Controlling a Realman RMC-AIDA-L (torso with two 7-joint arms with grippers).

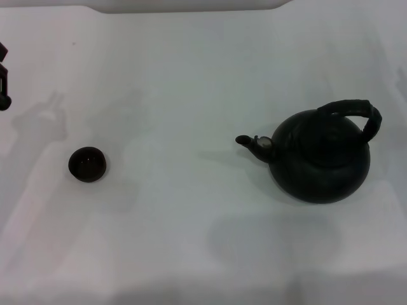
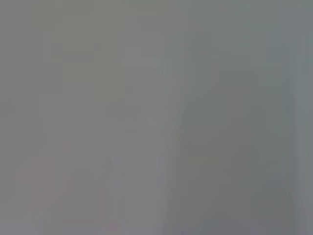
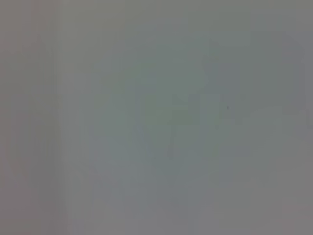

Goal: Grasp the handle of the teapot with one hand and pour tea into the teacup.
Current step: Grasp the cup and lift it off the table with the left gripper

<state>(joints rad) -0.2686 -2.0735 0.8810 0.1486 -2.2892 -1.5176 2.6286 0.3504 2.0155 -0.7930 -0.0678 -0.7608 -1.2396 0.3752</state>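
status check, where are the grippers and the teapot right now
Left gripper barely in view at the table's far left edge, right gripper out of view. Teapot upright on the right, handle untouched, spout toward the teacup at left. Nothing between them.

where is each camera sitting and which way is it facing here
Head view: from the robot's head, looking forward and down at the white table, with the teapot on the robot's right, the teacup on its left; a dark bit of the left gripper shows at the edge.
Left wrist view: only blank grey surface, no body part.
Right wrist view: the same.
Both wrist views share that featureless surface.
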